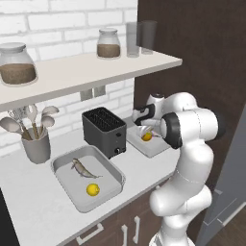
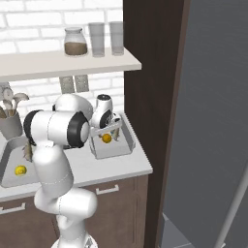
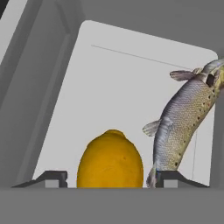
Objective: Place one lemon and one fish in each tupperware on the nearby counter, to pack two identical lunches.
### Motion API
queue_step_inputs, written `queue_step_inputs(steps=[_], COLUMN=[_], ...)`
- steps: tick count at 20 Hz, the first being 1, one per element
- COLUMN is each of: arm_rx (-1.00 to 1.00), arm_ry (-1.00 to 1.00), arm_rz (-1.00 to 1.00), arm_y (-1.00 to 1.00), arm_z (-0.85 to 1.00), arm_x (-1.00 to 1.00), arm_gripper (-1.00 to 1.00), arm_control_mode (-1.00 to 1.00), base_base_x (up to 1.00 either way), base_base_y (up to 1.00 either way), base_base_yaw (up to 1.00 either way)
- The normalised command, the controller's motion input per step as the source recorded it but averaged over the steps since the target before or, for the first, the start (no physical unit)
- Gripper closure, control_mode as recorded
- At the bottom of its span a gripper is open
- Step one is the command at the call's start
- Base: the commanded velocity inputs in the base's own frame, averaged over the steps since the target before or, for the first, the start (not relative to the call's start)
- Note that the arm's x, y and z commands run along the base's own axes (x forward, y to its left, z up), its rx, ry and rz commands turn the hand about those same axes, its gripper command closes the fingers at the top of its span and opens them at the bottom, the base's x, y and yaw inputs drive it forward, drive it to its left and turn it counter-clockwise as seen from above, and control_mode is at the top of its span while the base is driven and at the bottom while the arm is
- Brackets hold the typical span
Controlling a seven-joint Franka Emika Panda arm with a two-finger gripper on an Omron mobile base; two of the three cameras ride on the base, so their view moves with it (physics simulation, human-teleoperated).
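- Grey tupperware (image 1: pixel 65 180) nearest the utensil holder is sitting on the white counter (image 1: pixel 29 211), carrying one fish (image 1: pixel 82 168) and one yellow lemon (image 1: pixel 93 190), the two lying apart from each other.
- In the right base view this tray is showing only partly: the arm's white body is covering its right side, and of its fish nothing certain is making itself out; its lemon is showing near the tray's lower left.
- Second tupperware (image 1: pixel 156 148) is lying past the black toaster (image 1: pixel 103 130), near the counter's end by the dark wall panel. The forearm and elbow are overlapping its far side in the left base view.
- An orange-yellow lemon (image 1: pixel 147 136) is resting inside this second tray, directly under the gripper (image 2: pixel 110 130).
- Hand view is looking into that tray: the lemon is sitting between the two dark fingertips (image 3: pixel 52 178), its lower half cut off by the frame bottom.
- Second fish (image 3: pixel 181 127) is leaning just beside this lemon in the hand view, close by the right fingertip, head cut off at the right edge. Whether it is touching the fingertip or the tray floor, I cannot tell.
- Jaws are standing spread wide, wider than the lemon, grasping nothing.
- Jars and glasses on the wall shelf (image 1: pixel 91 69) are standing well above.
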Motion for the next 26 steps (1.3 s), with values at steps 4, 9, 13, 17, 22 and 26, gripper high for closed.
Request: queue_step_inputs(steps=[4,9,13,17,22,26], arm_rx=[-0.03,-0.03,0.03,0.05,0.0,0.0], arm_ry=[0.03,0.0,0.01,0.04,0.04,-0.04], arm_rz=[0.0,0.01,-0.08,-0.15,-0.18,-0.16], arm_y=[0.0,0.04,-0.07,-0.06,-0.01,-0.07], arm_z=[0.31,0.89,0.58,0.21,0.2,0.65], arm_x=[0.01,-0.4,-1.0,-1.0,-0.91,-0.68], arm_gripper=[-1.0,-1.0,-1.0,-1.0,-1.0,-1.0], arm_control_mode=[-1.0,-1.0,-1.0,-1.0,-1.0,-1.0], base_base_x=[0.0,0.0,0.0,0.0,0.0,0.0], base_base_y=[0.0,0.0,0.0,0.0,0.0,0.0], base_base_yaw=[0.0,0.0,0.0,0.0,0.0,0.0])
